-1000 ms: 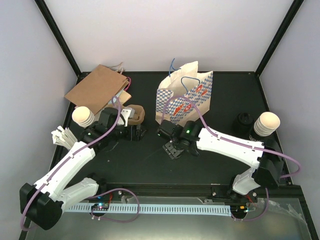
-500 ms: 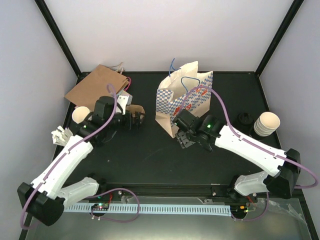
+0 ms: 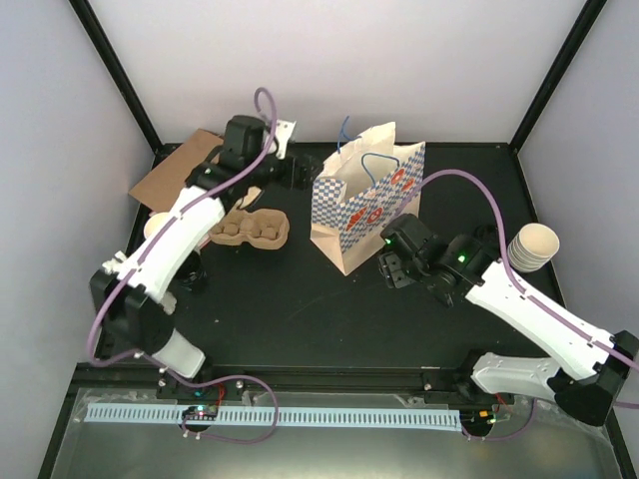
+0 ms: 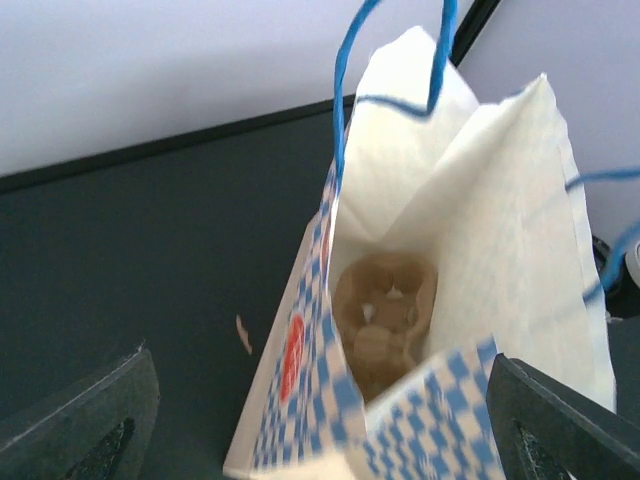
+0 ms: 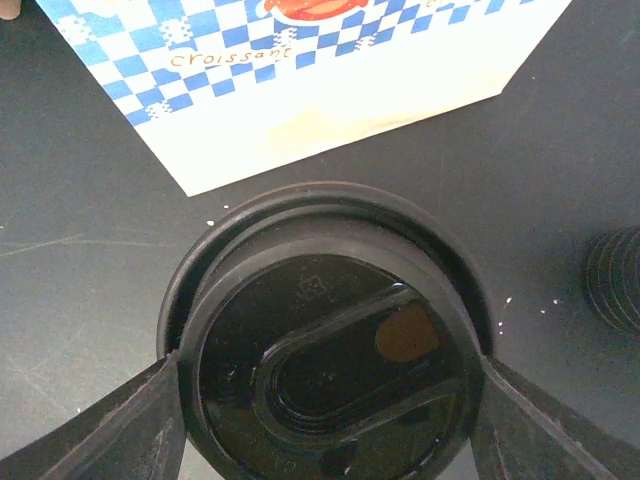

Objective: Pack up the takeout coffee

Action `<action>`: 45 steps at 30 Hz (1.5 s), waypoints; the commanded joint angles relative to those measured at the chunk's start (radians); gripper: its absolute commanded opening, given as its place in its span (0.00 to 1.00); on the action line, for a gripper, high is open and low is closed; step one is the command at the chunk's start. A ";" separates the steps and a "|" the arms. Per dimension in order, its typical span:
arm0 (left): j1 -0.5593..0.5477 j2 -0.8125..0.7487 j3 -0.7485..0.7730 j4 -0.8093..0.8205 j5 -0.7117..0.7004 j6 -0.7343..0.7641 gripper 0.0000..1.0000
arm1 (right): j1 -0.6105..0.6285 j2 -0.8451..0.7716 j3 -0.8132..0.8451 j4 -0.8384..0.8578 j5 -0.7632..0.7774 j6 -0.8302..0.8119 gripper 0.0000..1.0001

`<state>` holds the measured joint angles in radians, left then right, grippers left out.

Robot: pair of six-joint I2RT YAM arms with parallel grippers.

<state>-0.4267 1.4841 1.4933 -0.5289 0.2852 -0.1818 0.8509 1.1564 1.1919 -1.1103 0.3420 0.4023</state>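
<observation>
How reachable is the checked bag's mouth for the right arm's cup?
Probably reachable. The right hand grips the lidded cup just in front of the checked bag, whose mouth stands open. The left hand sits beside the bag, not over the mouth. The cup must clear the rim first.

You have soft, even light from above in the top view: the walls are bright and the black table (image 3: 300, 309) shows barely any shadow. In the left wrist view the bag (image 4: 470, 200) is slightly blurred and nearly washed out at upper centre. In the right wrist view the lid (image 5: 330, 350) carries a dull sheen, and the lower corners blur.
</observation>
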 commanded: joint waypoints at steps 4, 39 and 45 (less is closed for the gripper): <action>-0.032 0.263 0.339 -0.109 0.057 0.091 0.87 | -0.014 -0.051 0.053 -0.060 0.066 0.007 0.70; -0.068 0.339 0.524 -0.454 0.021 0.240 0.02 | -0.019 -0.067 0.560 -0.260 0.345 -0.077 0.68; -0.088 0.263 0.473 -0.500 0.031 0.274 0.02 | -0.019 -0.092 0.562 -0.225 0.343 -0.100 0.67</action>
<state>-0.4965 1.8301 1.9778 -0.9771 0.2863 0.0502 0.8360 1.0897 1.7283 -1.3685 0.6510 0.3260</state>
